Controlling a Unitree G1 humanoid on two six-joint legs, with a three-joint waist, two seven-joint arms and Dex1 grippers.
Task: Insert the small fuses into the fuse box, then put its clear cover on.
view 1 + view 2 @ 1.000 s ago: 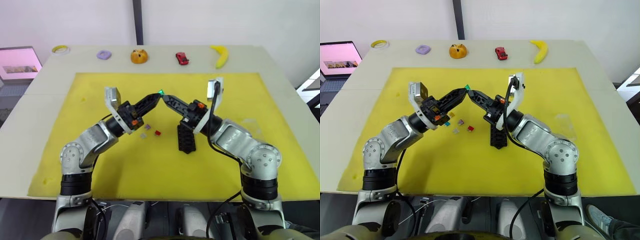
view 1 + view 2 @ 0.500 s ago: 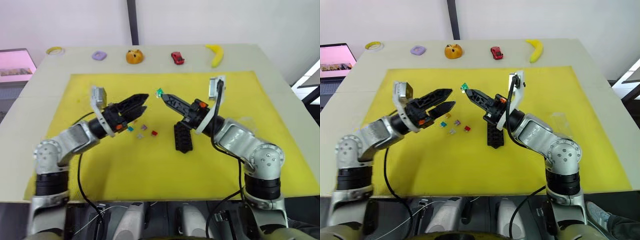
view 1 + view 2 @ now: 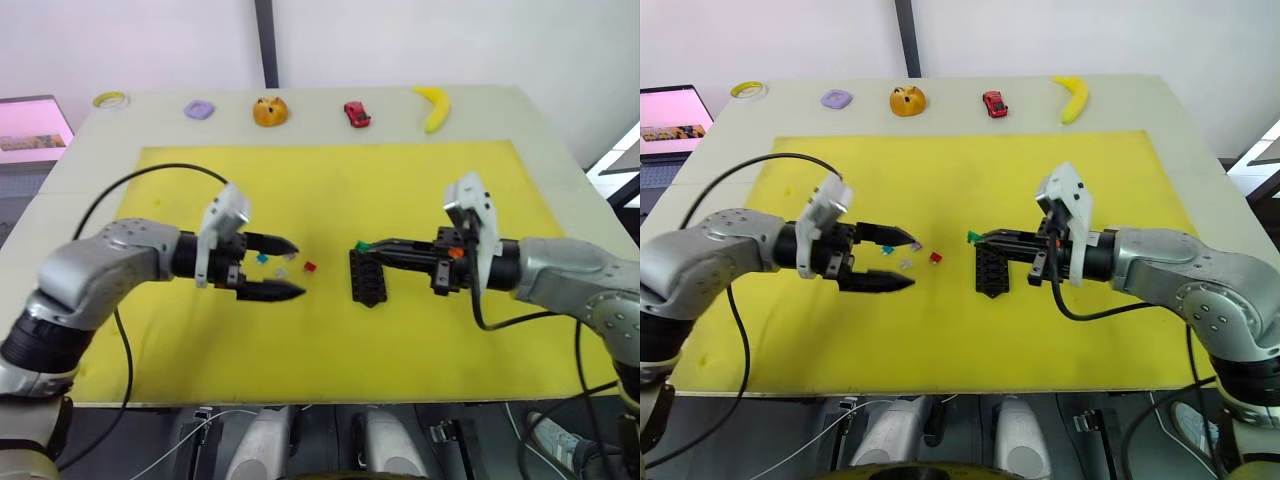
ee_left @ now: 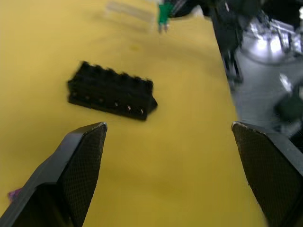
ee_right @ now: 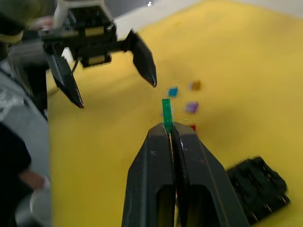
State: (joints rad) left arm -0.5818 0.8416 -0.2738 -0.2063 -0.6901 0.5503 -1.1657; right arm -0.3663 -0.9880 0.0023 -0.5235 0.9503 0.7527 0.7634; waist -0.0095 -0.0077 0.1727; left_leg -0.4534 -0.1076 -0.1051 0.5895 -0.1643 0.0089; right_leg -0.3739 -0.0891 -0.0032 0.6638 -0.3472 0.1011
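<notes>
My right gripper (image 3: 372, 246) is shut on a green fuse (image 3: 362, 246), which hangs well above the level of the black fuse box (image 3: 366, 279) and does not touch it. The box lies on the yellow mat (image 3: 330, 190). To its left lie loose small fuses: blue (image 3: 262, 258), grey (image 3: 281, 271) and red (image 3: 310, 267). An olive one (image 5: 194, 85) and a purple one (image 5: 191, 107) lie with them in the right wrist view. My left gripper (image 3: 297, 268) stands open in the air, holding nothing. A faint clear shape (image 4: 129, 9), perhaps the cover, lies beyond the box.
Along the table's back edge sit a tape ring (image 3: 109, 100), a purple piece (image 3: 199, 109), an orange object (image 3: 267, 111), a red toy car (image 3: 357, 114) and a banana (image 3: 436, 106). A laptop (image 3: 672, 112) stands off the table's left.
My left gripper opened, let go of the green fuse and drew back left and down toward the loose fuses. My right gripper kept the fuse and lowered it toward the box.
</notes>
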